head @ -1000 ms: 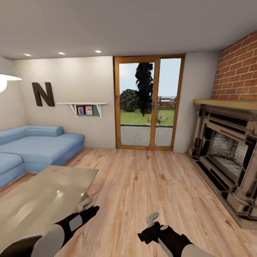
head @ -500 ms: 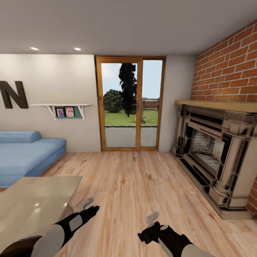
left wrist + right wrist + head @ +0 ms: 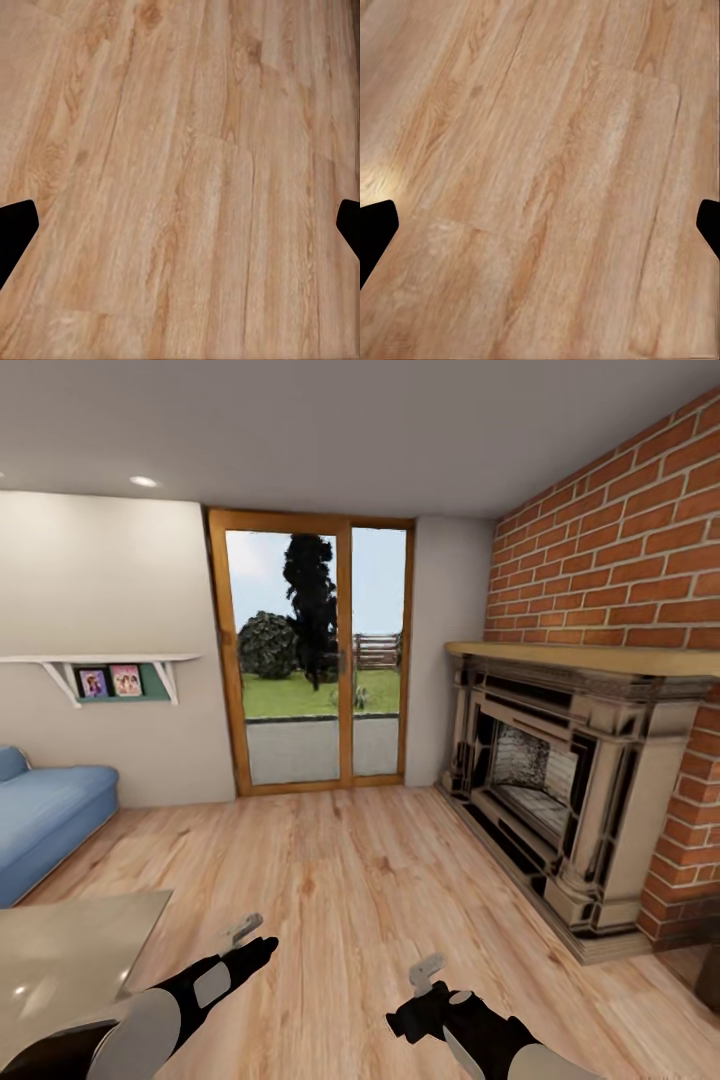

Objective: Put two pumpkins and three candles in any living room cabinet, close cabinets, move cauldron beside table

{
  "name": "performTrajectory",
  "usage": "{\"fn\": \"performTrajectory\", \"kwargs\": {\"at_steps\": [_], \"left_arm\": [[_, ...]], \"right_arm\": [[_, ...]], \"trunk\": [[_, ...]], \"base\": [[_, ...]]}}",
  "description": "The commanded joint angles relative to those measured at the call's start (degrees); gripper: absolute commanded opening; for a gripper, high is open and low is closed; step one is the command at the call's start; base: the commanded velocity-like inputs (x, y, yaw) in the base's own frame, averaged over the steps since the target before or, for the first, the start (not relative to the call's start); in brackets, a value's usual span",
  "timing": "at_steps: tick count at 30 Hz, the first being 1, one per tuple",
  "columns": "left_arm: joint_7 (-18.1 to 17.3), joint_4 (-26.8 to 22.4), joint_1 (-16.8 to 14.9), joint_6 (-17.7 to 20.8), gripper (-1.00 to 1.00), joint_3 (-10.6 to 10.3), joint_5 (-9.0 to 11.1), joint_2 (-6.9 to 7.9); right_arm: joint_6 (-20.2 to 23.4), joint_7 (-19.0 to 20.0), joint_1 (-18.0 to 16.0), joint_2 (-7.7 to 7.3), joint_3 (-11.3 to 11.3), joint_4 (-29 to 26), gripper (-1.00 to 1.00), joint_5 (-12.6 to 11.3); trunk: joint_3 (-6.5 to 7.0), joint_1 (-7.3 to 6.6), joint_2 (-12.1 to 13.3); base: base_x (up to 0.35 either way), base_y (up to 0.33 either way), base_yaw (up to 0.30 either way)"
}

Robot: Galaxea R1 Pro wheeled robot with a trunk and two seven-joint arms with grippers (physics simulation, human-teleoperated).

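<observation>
The low table (image 3: 70, 950) with its glossy grey-brown top lies at the lower left, and its near corner is just left of my left arm. My left gripper (image 3: 245, 932) hangs over the wooden floor beside that corner. In the left wrist view its fingertips (image 3: 16, 232) stand wide apart with only floorboards between them, so it is open. My right gripper (image 3: 428, 970) is low at centre right, also over bare floor. Its fingertips (image 3: 376, 231) are spread and empty. The pumpkins, candles, cabinet and cauldron are out of view.
A blue sofa (image 3: 45, 820) stands at the left, below a white wall shelf (image 3: 110, 665). A glass patio door (image 3: 312, 660) is straight ahead. A stone fireplace (image 3: 560, 780) against the brick wall (image 3: 620, 550) juts out on the right. Wooden floor (image 3: 350, 880) stretches ahead.
The camera has swung to the right: sofa, table and door have slid left in the picture and more of the fireplace and brick wall shows. Both arms hold the same pose.
</observation>
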Motion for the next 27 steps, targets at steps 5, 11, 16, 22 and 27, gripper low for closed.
{"fn": "performTrajectory", "kwargs": {"at_steps": [5, 11, 16, 22, 27], "left_arm": [[-0.3, 0.1, -0.1, 0.2, 1.00, 0.4, 0.2, 0.04], [-0.3, 0.1, -0.1, 0.2, 1.00, 0.4, 0.2, 0.04], [-0.3, 0.1, -0.1, 0.2, 1.00, 0.4, 0.2, 0.04], [-0.3, 0.1, -0.1, 0.2, 1.00, 0.4, 0.2, 0.04], [-0.3, 0.1, -0.1, 0.2, 1.00, 0.4, 0.2, 0.04]], "right_arm": [[0.3, 0.1, -0.1, -0.01, 0.3, -0.1, 1.00, -0.5], [0.4, 0.1, -0.1, -0.04, 0.2, -0.1, 1.00, -0.5], [0.5, 0.0, -0.1, -0.02, 0.2, -0.1, 1.00, -0.5], [0.6, 0.0, -0.1, -0.05, 0.1, -0.1, 1.00, -0.5], [0.6, -0.2, -0.1, -0.04, 0.1, -0.1, 1.00, -0.5]], "trunk": [[-0.06, 0.01, 0.0], [-0.06, 0.01, 0.0], [-0.06, 0.01, 0.0], [-0.16, 0.01, 0.0], [-0.56, 0.01, 0.0]], "base": [[0.049, 0.001, -0.293], [0.003, 0.000, -0.293], [0.000, 0.000, -0.294], [0.000, 0.000, -0.277], [0.000, 0.000, -0.135]]}}
